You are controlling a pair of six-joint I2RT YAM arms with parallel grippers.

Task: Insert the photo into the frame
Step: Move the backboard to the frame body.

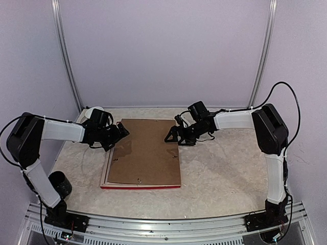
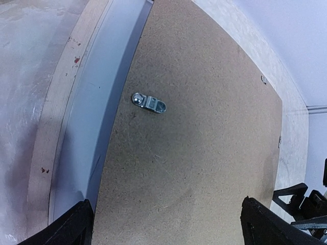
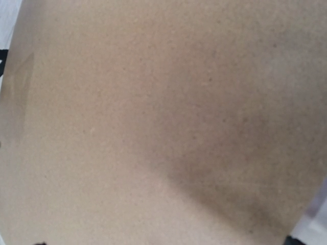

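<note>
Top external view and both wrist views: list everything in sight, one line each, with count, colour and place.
backing board: one, brown, lying slightly askew on the frame, mid-table.
frame: one, red near edge, pale wood on its left side, under the board.
photo: one, only a white strip shows, between the board and the frame's left wood; likely its back.
metal hanger: one clearly seen, silver, on the board.
black cylinder: one, near left of the table; cannot tell what it is.
table: one, pale, mottled.
left fingers: two, black, open, over the board's far left corner.
right fingers: two, black, open, at the board's far right corner.
</note>
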